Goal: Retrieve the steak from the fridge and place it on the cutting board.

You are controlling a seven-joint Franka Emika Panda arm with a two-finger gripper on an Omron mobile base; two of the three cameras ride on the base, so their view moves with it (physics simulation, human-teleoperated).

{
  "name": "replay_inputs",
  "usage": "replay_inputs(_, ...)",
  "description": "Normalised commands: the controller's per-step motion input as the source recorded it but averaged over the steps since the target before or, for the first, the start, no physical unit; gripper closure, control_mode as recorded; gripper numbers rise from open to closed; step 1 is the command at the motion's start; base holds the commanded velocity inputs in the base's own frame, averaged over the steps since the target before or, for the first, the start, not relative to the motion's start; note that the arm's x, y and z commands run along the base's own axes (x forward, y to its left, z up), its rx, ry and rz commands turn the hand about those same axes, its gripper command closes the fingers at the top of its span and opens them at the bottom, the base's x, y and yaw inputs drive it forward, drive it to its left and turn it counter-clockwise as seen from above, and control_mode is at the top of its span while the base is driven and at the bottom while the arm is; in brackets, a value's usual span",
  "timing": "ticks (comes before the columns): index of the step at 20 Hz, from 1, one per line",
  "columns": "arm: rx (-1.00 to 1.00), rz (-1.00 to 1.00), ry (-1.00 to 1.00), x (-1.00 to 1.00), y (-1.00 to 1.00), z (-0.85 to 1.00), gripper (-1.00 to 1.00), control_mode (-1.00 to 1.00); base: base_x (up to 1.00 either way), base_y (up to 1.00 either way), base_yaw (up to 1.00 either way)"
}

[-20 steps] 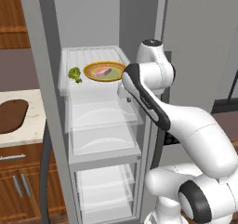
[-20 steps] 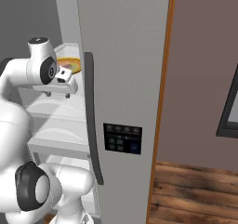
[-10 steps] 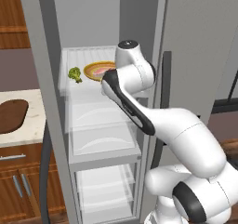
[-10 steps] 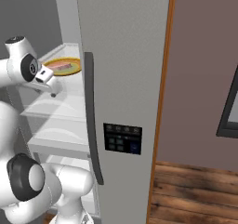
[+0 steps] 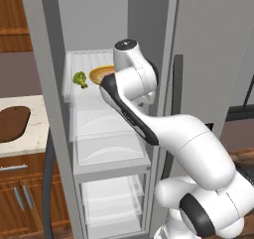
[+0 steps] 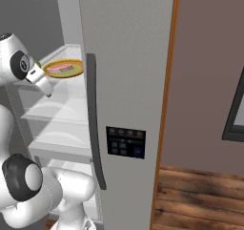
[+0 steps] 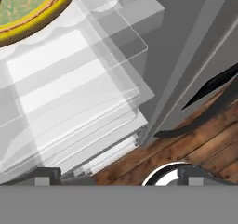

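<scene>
Up inside the open fridge, the gripper has its fingertips spread wide with nothing between them, hanging beside the yellow-rimmed plate on the upper shelf. On that plate lies the steak; a broccoli floret sits to its left. Farther left, the cutting board rests on the counter.

The fridge is seen standing open, with a plate set on its upper shelf and the steak laid on that plate. A broccoli floret is placed on the same shelf, just left of the plate. The cutting board is laid on the counter left of the fridge.
</scene>
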Motion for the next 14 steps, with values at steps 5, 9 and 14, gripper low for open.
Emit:
replay_inputs(5,0.14,-0.15,-0.19,0.13,0.0,0.07,-1.0,-1.0,0.0,0.0,0.0)
replay_inputs(9,0.09,-0.11,-0.17,0.29,0.0,0.04,-1.0,-1.0,0.0,0.0,0.0)
replay_inputs(14,0.0,-0.04,-0.07,0.05,0.0,0.64,-1.0,-1.0,0.0,0.0,0.0)
